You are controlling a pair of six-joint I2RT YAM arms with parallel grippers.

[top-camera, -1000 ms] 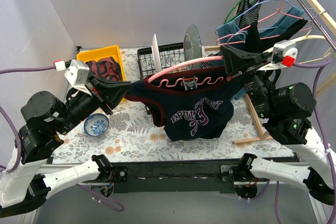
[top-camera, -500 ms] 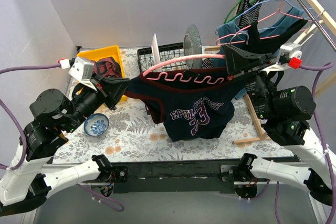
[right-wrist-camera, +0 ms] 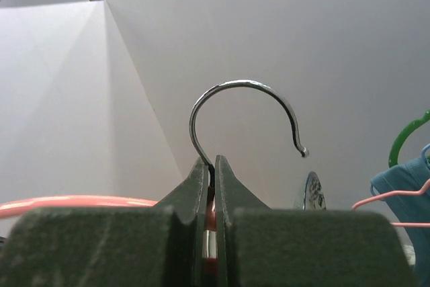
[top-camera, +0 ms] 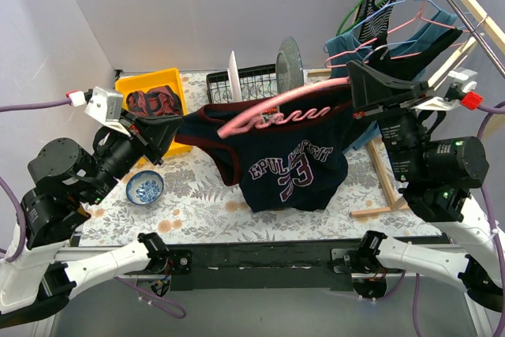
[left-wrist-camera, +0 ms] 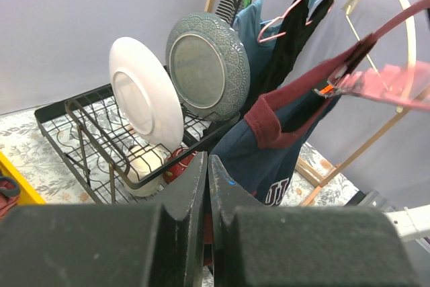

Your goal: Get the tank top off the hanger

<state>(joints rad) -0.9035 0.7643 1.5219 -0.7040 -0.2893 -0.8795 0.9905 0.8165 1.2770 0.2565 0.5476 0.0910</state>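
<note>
Your left gripper [top-camera: 178, 129] clamps the tank top [top-camera: 293, 170], right gripper [top-camera: 355, 87] clamps the hanger [top-camera: 276, 108]; tug unevenly and cloth snags upper centre

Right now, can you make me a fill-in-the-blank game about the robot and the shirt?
The right tool is shut on a hanger coloured ____.
The left tool pinches the tank top, which is dark ____ with maroon edging.
The dish rack holds ____ plates.
The bin near the left tool is ____.
Missing words: pink; blue; two; yellow.
</note>
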